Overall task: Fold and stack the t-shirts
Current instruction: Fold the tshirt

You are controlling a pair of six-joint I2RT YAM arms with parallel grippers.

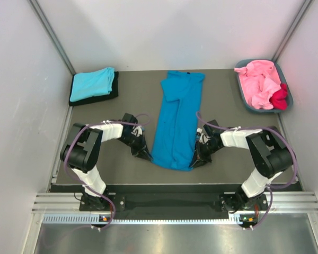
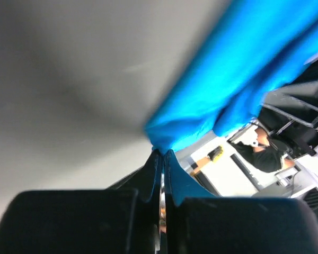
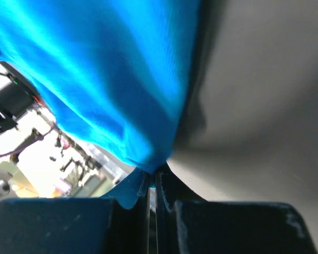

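A bright blue t-shirt (image 1: 176, 120) lies lengthwise down the middle of the table, folded into a narrow strip with the collar at the far end. My left gripper (image 1: 147, 154) is shut on its near left corner, and my right gripper (image 1: 195, 161) is shut on its near right corner. In the left wrist view the blue t-shirt (image 2: 228, 90) bunches at the closed tips of the left gripper (image 2: 162, 152). In the right wrist view the blue t-shirt (image 3: 111, 79) is pinched by the right gripper (image 3: 152, 172). A folded turquoise t-shirt (image 1: 93, 83) lies at the far left.
The turquoise t-shirt rests on a black folded cloth (image 1: 107, 96). A grey-blue tub (image 1: 244, 93) at the far right holds pink t-shirts (image 1: 258, 83) and a crimson one (image 1: 280, 97). White walls close in the table on three sides.
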